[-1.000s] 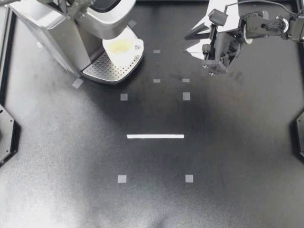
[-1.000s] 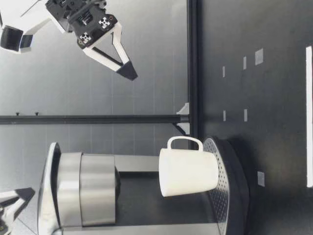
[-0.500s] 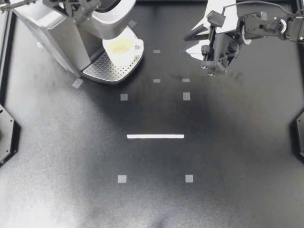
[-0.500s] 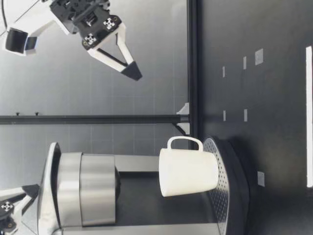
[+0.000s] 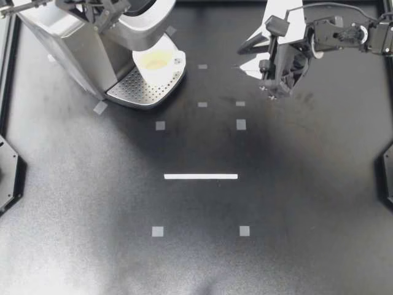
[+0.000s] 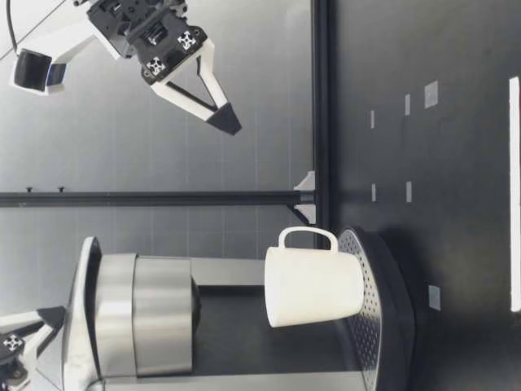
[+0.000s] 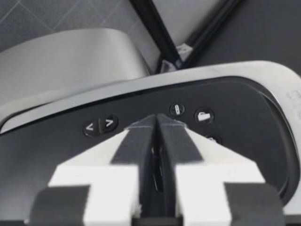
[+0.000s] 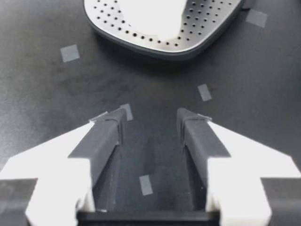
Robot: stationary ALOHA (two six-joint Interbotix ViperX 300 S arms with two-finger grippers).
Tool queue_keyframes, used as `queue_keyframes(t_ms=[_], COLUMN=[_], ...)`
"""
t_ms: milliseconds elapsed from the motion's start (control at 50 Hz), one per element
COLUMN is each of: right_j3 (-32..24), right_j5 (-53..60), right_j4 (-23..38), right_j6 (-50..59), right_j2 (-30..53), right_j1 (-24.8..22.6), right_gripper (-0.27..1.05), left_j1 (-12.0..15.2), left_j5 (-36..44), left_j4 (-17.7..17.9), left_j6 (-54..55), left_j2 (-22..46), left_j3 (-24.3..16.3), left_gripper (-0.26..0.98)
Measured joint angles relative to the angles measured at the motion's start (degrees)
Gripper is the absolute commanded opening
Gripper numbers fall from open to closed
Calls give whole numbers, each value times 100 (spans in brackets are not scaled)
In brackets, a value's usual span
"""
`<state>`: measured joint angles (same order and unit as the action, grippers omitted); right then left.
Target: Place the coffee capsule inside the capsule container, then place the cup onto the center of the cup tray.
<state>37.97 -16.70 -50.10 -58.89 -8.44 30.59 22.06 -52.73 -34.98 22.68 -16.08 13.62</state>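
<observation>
A white cup (image 5: pixel 158 61) stands upright on the perforated cup tray (image 5: pixel 132 91) of the silver coffee machine (image 5: pixel 73 46), under its spout. The low view shows the cup (image 6: pixel 313 285), handle out to one side, on the tray (image 6: pixel 376 269). My left gripper (image 5: pixel 110 13) is over the machine's top. In the left wrist view it (image 7: pixel 156 123) is shut with nothing in it, its tips at the black button panel (image 7: pixel 70 146). My right gripper (image 5: pixel 241 56) hangs open and empty in the air, well to the right of the cup, and shows in the low view (image 6: pixel 224 120) too. Its fingers (image 8: pixel 106 129) point toward the tray (image 8: pixel 141 35). No capsule shows.
Small grey tape squares (image 5: pixel 241 125) and a white tape strip (image 5: pixel 201 176) mark the black table. A black frame rail (image 6: pixel 321 114) runs along the table's far edge.
My right gripper has sunk a little toward the table, still open. My left gripper shifted slightly over the machine's top. The cup has not moved.
</observation>
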Motion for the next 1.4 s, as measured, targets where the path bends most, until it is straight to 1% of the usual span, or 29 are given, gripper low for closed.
queue_keyframes(t_ms=[280,520,1400], right_j3=[0,0,0], right_j5=[26,123,202], right_j4=[0,9,53], right_j6=[0,0,0], right_j2=[0,0,53], right_j1=[-9,-18,-18], right_gripper=[47,47,47], left_j1=[26,-202,-229], left_j5=[229,229,229], left_j4=[-18,0,105], left_j6=[-9,-9,0], left_j2=[-123,-26,114], left_j3=[-202,-202,-53], left_gripper=[13,13,13])
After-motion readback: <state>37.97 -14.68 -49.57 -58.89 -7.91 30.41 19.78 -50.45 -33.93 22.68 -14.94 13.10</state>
